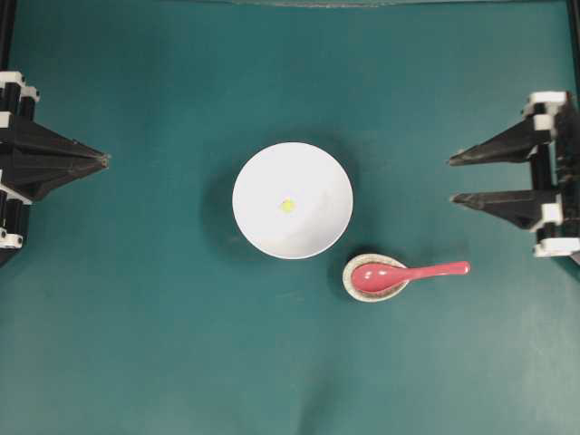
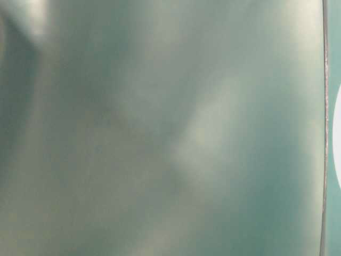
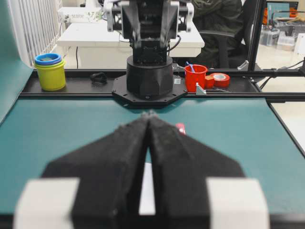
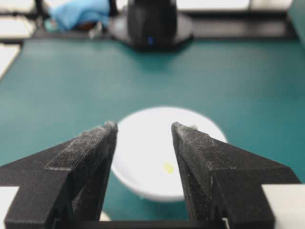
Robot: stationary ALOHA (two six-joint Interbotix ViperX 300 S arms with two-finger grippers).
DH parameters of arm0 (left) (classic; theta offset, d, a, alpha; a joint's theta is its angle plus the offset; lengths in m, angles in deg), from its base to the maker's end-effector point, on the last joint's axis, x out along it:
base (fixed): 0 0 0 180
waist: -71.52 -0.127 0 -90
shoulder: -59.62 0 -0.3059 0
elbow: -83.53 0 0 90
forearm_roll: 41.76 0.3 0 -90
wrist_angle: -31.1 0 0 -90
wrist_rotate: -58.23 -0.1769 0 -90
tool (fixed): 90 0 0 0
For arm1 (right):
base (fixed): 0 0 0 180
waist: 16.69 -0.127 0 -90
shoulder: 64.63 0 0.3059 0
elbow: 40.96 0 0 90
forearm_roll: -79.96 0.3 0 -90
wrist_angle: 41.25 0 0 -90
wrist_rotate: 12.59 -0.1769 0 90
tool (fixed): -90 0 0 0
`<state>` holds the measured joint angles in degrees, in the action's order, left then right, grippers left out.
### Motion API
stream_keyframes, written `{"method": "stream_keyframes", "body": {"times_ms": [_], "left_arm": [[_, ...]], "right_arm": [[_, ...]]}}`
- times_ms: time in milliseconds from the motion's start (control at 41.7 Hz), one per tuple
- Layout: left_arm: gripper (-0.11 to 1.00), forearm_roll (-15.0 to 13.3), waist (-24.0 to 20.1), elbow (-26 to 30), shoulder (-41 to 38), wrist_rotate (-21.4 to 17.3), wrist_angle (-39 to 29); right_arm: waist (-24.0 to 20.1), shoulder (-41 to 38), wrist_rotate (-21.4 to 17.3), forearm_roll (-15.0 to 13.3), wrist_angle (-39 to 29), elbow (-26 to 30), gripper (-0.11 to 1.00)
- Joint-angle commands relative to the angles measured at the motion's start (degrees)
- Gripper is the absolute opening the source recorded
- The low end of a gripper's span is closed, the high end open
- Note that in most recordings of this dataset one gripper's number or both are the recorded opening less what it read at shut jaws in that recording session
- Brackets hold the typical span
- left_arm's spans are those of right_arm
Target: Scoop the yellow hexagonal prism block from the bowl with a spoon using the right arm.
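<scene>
right gripper (image 1: 450, 179) moves at the right edge, fingers apart on nothing. the spoon (image 1: 403, 275) lies below-left of it, nearer this arm, handle pointing right, scoop in a speckled dish (image 1: 370, 288). yellow block (image 1: 287, 206) sits mid-bowl (image 1: 263, 172). left gripper (image 1: 105, 160) is pinched together. the table-level view is a blur.

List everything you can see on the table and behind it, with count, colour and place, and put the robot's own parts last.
bowl: one, white, table centre
yellow hexagonal prism block: one, yellow, inside the bowl
spoon: one, pink-red, scoop resting in the dish, handle pointing toward the right arm's side
speckled dish: one, off-white, just beside the bowl
red cup: one, red, on the rail behind the table
stacked cups: yellow with blue on top, same rail
left end effector: one, black, shut, left edge
right end effector: one, black, open, right edge
</scene>
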<state>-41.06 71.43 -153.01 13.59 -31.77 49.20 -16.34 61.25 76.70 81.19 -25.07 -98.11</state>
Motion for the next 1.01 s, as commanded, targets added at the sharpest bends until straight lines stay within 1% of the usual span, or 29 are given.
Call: {"method": "stream_keyframes", "body": {"times_ms": [0,72,120,168,288,360,480,671,815,983], "left_arm": [[0.01,0.09,0.09,1.32,-0.62,-0.09,0.18],[0.01,0.09,0.09,1.32,-0.62,-0.09,0.18],[0.01,0.09,0.09,1.32,-0.62,-0.09,0.18],[0.01,0.09,0.09,1.32,-0.62,-0.18,0.0],[0.01,0.26,0.09,1.32,-0.62,-0.35,-0.35],[0.01,0.35,0.09,1.32,-0.62,-0.35,-0.44],[0.01,0.35,0.09,1.32,-0.62,-0.35,-0.44],[0.01,0.35,0.09,1.32,-0.7,-0.35,-0.44],[0.01,0.35,0.09,1.32,-0.7,-0.35,-0.44],[0.01,0.35,0.09,1.32,-0.7,-0.35,-0.44]], "right_arm": [[-0.18,-2.99,-0.18,0.44,3.87,-0.7,0.55],[-0.7,-5.71,-0.26,0.62,7.82,-2.37,0.55],[-1.41,-8.17,-0.35,1.41,11.95,-4.04,0.55],[-2.02,-9.76,-0.53,2.02,14.68,-5.19,0.55],[-5.62,-15.73,-1.58,3.69,25.58,-8.96,0.55],[-8.7,-19.86,-2.55,5.1,32.52,-10.9,0.55],[-13.1,-26.81,-3.34,7.38,41.31,-11.78,0.55],[-17.49,-38.32,-3.34,11.34,48.43,-11.07,0.55],[-19.95,-45.26,-4.04,13.18,52.56,-10.02,0.55],[-20.83,-49.48,-5.01,14.06,54.14,-9.67,0.55]]}}
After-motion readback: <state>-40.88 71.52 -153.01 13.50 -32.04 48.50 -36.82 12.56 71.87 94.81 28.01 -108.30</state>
